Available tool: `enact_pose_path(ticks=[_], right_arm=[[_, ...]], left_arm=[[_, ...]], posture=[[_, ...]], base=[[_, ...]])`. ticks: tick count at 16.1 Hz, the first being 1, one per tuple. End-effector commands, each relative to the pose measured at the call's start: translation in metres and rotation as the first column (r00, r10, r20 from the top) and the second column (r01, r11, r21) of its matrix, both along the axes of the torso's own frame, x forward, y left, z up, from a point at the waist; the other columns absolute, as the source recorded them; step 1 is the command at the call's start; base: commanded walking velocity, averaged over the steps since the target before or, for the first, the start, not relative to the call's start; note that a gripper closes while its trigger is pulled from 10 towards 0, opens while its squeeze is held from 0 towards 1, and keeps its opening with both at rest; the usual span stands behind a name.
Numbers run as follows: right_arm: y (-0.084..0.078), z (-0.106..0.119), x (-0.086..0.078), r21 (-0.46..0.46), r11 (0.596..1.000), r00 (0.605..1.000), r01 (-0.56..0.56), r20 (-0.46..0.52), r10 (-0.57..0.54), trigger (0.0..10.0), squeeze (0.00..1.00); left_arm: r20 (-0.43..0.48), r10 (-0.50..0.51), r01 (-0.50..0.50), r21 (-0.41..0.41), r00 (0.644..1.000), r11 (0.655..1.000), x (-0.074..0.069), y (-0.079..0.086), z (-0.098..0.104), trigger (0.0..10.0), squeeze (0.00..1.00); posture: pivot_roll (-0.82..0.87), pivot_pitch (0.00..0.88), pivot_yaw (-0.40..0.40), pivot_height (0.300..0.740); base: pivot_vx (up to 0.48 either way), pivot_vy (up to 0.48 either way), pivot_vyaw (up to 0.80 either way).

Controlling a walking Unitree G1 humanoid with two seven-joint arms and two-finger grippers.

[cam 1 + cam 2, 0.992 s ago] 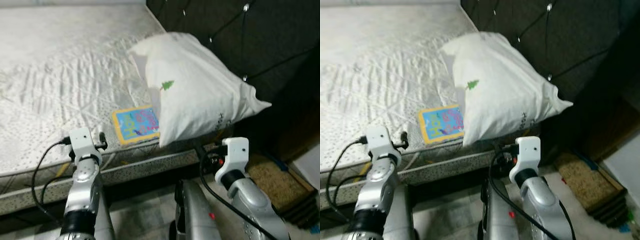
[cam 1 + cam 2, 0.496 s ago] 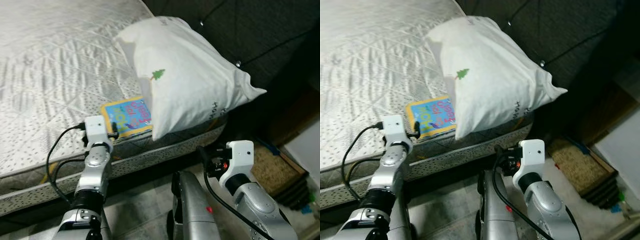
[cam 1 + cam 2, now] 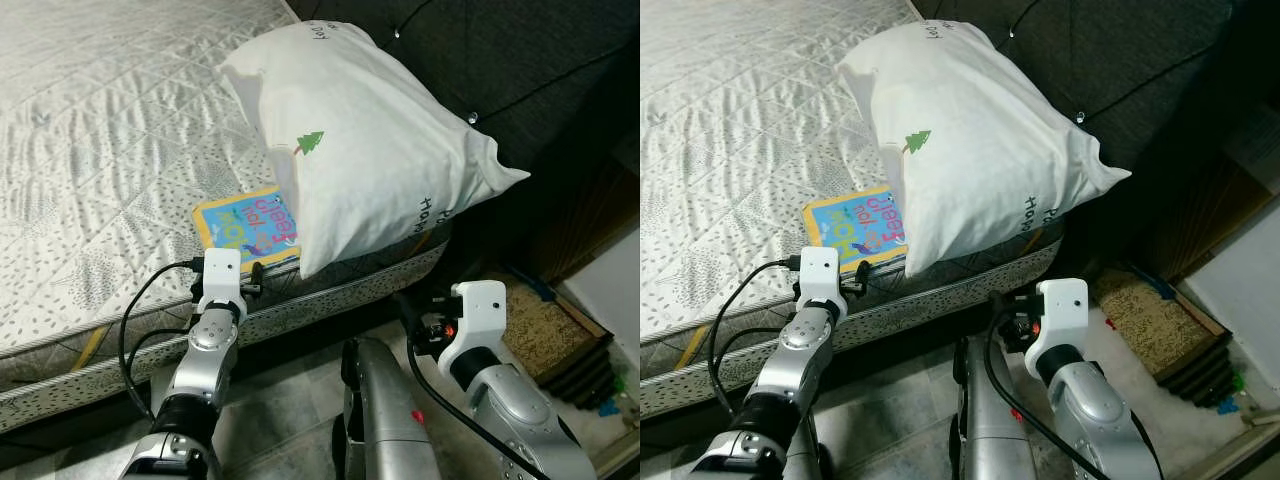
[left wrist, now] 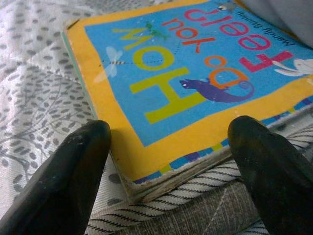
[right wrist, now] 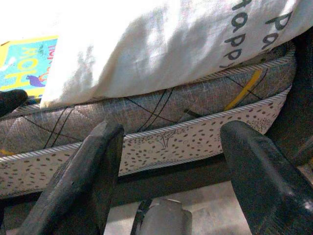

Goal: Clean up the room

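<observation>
From the head, a picture book (image 3: 247, 222) lies on the mattress (image 3: 90, 150) near its edge, one side tucked under a white pillow (image 3: 370, 150). The left wrist view shows the left gripper (image 4: 171, 161) spread wide at the book's near corner, holding nothing. The right wrist view shows the right gripper (image 5: 181, 181) wide open and empty, facing the mattress side below the pillow.

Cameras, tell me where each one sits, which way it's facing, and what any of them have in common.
Left eye view: on the head, looking down at the mattress, pillow and book; both silver arms show.
Right eye view: same head, same scene, shifted sideways.
Left wrist view: looks along the open left gripper at the book's near corner on the mattress edge.
Right wrist view: looks along the open right gripper at the mattress side under the pillow.
Shared: the book appears in all four.
</observation>
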State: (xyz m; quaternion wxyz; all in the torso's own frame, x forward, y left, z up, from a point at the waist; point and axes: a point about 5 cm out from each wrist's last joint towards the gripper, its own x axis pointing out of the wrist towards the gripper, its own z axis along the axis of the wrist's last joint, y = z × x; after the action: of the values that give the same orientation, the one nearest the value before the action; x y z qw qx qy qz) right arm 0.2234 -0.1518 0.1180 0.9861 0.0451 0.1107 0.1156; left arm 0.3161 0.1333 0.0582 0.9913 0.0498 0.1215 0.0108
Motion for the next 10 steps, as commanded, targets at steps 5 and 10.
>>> enact_pose_path(ticks=[5, 10], right_arm=[[0.000, 0.000, 0.003, 0.001, 1.000, 1.000, 0.001, -0.004, -0.001, 10.0, 0.00], [0.002, -0.002, 0.006, 0.008, 1.000, 1.000, -0.003, -0.003, 0.003, 10.0, 0.00]], left_arm=[[-0.067, 0.005, -0.003, 0.028, 0.998, 1.000, -0.009, -0.001, -0.009, 10.0, 0.00], [-0.087, 0.078, -0.070, 0.092, 0.993, 0.993, -0.016, 0.006, -0.007, 10.0, 0.00]], posture=[[-0.14, 0.165, -0.087, 0.499], [-0.13, 0.157, -0.079, 0.499]], base=[[0.000, 0.000, 0.00], [0.000, 0.000, 0.00]])
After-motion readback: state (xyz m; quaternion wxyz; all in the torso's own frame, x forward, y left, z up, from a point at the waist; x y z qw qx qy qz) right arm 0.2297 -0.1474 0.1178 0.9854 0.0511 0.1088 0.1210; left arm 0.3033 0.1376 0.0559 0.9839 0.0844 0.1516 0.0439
